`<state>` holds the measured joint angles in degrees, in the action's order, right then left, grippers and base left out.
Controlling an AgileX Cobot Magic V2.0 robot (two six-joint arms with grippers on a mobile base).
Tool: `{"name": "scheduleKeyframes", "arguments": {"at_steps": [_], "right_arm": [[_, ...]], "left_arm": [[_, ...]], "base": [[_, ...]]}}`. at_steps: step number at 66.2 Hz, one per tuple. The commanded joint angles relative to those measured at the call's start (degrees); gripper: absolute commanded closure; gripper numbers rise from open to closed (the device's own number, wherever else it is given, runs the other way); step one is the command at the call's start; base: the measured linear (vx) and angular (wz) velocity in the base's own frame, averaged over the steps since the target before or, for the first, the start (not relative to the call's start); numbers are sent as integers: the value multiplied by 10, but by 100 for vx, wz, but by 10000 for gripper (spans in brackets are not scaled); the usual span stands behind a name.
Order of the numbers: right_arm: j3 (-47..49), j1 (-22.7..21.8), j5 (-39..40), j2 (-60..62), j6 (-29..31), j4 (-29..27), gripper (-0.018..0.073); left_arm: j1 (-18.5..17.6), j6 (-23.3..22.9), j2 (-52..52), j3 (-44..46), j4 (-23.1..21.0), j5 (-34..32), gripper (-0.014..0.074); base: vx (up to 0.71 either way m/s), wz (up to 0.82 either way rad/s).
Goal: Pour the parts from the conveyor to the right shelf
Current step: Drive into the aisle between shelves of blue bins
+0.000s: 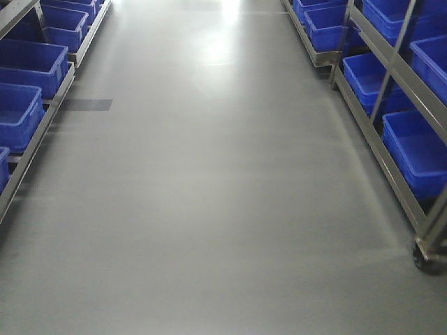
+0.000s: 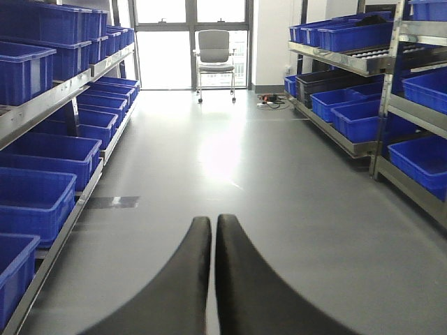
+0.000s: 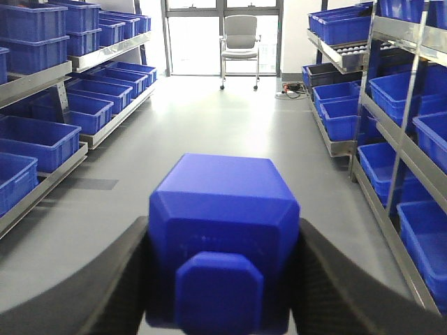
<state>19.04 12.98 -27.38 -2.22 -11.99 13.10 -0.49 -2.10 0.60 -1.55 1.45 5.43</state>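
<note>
Left of R shelf (image 3: 408, 91), over aisle floor (image 1: 209, 209), R gripper (image 3: 222, 279) is clamped on 1 blue part (image 3: 223, 209): fingers (image 3: 119, 286) press both side faces, stud end faces cam. Part is held off floor, well apart from R shelf and its blue bins (image 3: 426, 237). L gripper (image 2: 213, 230), also left of R shelf, has fingers pressed together, tips touching, nothing between. Chair (image 2: 214, 52) stands at far end of aisle, left of R shelf
</note>
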Motion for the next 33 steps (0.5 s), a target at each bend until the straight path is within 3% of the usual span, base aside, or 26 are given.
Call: {"name": "scheduleKeyframes", "arguments": {"at_steps": [1, 33], "right_arm": [[15, 1, 46, -7, 3, 9, 564], [15, 1, 46, -7, 3, 9, 564]], "left_arm": [[-3, -4, 9, 11, -4, -42, 603], [-3, -4, 9, 11, -4, -42, 603]], "base": [[70, 4], [69, 6]]}}
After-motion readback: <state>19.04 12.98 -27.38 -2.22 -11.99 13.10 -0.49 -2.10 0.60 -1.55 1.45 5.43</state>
